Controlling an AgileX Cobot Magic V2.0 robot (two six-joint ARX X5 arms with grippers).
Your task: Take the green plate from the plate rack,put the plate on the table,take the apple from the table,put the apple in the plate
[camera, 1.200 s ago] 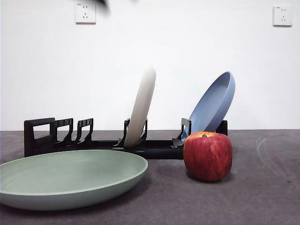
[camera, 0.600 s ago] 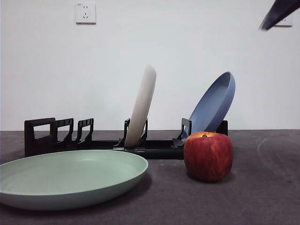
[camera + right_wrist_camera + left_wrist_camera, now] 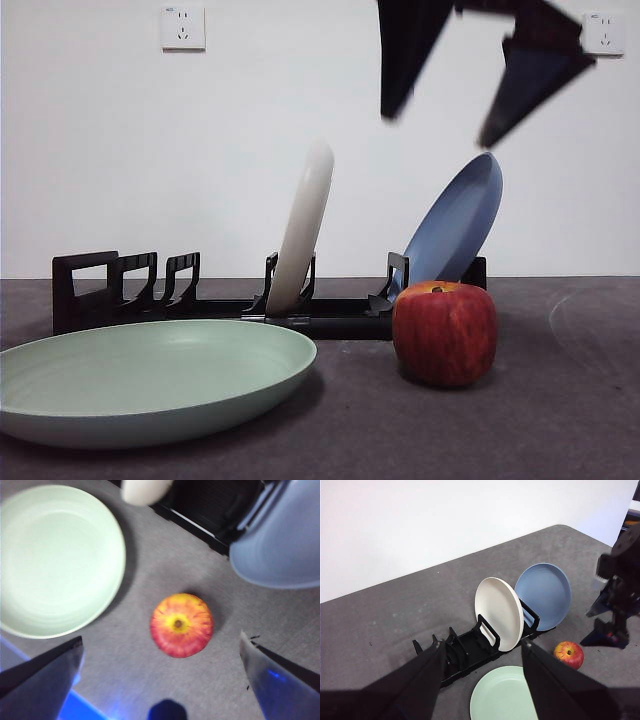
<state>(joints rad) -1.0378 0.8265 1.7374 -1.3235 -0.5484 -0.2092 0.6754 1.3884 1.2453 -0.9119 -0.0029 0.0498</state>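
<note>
The right gripper hung above the apple, its two black jaws spread wide apart and holding nothing, the tips well clear of the fruit. In its own wrist view the gripper looked straight down, and the apple sat on the table between the spread jaws, stem up, red with a yellow patch round the stem.

The apple stood by itself on the dark grey table, just in front of the right end of the plate rack. Left of it, with a gap of bare table between, the green plate lay flat on the table at the near side, touching neither apple nor rack as far as I could tell. Behind them the long black rack ran across, its left slots bare. A cream-white plate stood nearly upright in a middle slot, and a blue plate leaned back to the right at the rack's right end, behind the apple.

The left gripper was held high and back from all this, jaws apart and empty, looking down on rack, green plate and apple from a distance.
</note>
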